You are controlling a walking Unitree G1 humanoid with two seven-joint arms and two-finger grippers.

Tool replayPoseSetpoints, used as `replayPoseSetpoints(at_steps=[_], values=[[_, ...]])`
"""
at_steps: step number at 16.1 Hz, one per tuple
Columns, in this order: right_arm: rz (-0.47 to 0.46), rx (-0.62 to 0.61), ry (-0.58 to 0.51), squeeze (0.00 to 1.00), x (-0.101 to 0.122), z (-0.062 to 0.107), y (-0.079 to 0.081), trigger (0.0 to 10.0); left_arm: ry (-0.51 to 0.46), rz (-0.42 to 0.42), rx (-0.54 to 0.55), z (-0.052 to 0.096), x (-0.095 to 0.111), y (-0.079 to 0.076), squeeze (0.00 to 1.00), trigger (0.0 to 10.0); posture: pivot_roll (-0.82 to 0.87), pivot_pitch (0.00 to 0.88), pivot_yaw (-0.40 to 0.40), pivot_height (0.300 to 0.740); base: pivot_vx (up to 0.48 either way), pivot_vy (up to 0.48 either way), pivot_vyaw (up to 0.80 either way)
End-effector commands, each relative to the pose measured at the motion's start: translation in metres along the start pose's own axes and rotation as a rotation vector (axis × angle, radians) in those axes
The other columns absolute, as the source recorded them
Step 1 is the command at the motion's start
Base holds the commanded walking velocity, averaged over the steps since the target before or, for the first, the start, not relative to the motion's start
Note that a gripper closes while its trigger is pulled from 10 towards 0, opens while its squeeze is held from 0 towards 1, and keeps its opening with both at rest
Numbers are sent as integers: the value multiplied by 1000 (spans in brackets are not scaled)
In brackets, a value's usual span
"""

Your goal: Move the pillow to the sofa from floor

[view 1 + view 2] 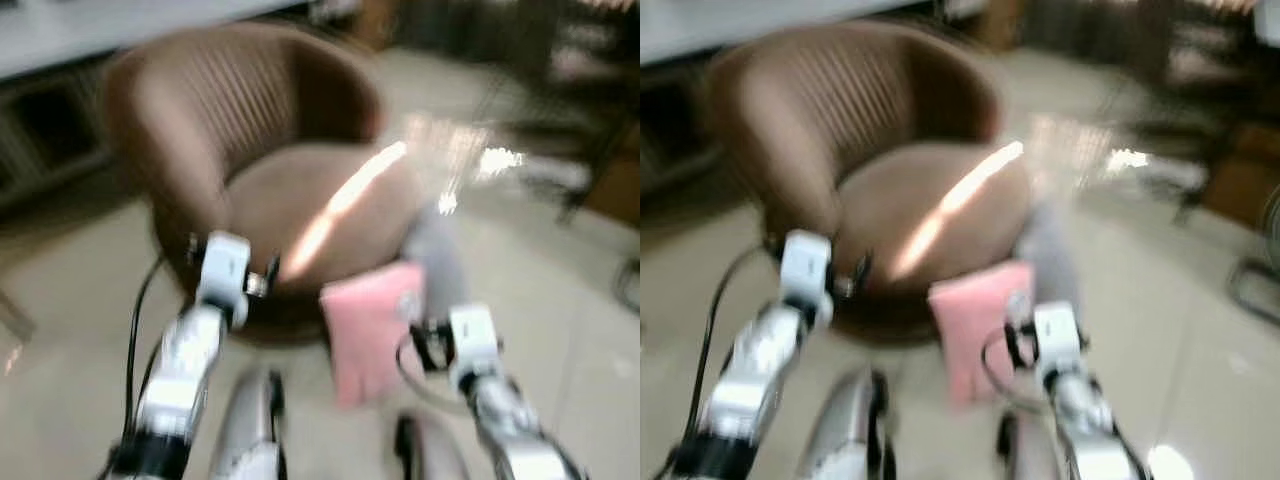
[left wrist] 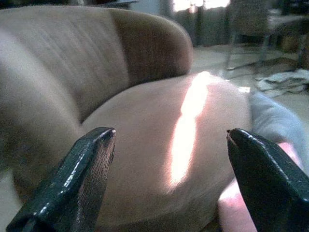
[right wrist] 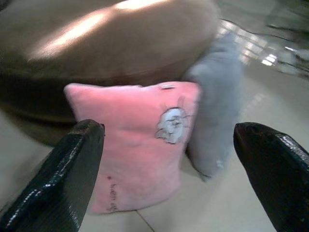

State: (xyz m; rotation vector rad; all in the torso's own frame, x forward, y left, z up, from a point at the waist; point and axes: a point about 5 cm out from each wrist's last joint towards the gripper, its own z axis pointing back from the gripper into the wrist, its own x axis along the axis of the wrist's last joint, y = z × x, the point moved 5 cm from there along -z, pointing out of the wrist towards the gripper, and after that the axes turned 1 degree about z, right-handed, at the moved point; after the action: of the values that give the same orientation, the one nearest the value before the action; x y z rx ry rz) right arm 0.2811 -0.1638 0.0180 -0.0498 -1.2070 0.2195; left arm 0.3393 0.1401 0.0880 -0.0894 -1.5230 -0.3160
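Observation:
A pink pillow [image 1: 368,332] with a small grey-white patch stands on the floor, leaning against the front of a round brown sofa chair [image 1: 290,190]. My right gripper [image 3: 168,126] is open, just short of the pink pillow [image 3: 137,140] and aimed at it, holding nothing. My left gripper [image 2: 170,133] is open too, pointing at the sofa seat [image 2: 145,145] with nothing between its fingers. In the eye views my left arm [image 1: 190,350] is raised before the sofa's front left, and my right arm [image 1: 480,370] is beside the pillow's right edge. The head views are blurred.
A grey pillow [image 3: 217,96] leans on the sofa behind and to the right of the pink one. Pale tiled floor [image 1: 560,330] surrounds the sofa. Dark chair legs and clutter [image 1: 560,150] stand at the back right; a low shelf [image 1: 50,130] is at the back left.

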Motion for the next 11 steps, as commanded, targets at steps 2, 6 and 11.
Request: replayPoseSetpoints(at_steps=[2,6,11], values=[[-4,-1,-11,0,5,0,1,10000,32,1,-15,3,-9,-1,0,10000,-60,13,51,577,127,0,0],[-5,4,-11,0,4,-1,0,10000,32,3,-20,3,-9,-1,0,10000,-56,8,47,577,299,0,0],[-6,3,5,0,-1,-4,-1,10000,30,3,-23,3,-9,-1,0,10000,-55,0,47,577,323,0,-276]])
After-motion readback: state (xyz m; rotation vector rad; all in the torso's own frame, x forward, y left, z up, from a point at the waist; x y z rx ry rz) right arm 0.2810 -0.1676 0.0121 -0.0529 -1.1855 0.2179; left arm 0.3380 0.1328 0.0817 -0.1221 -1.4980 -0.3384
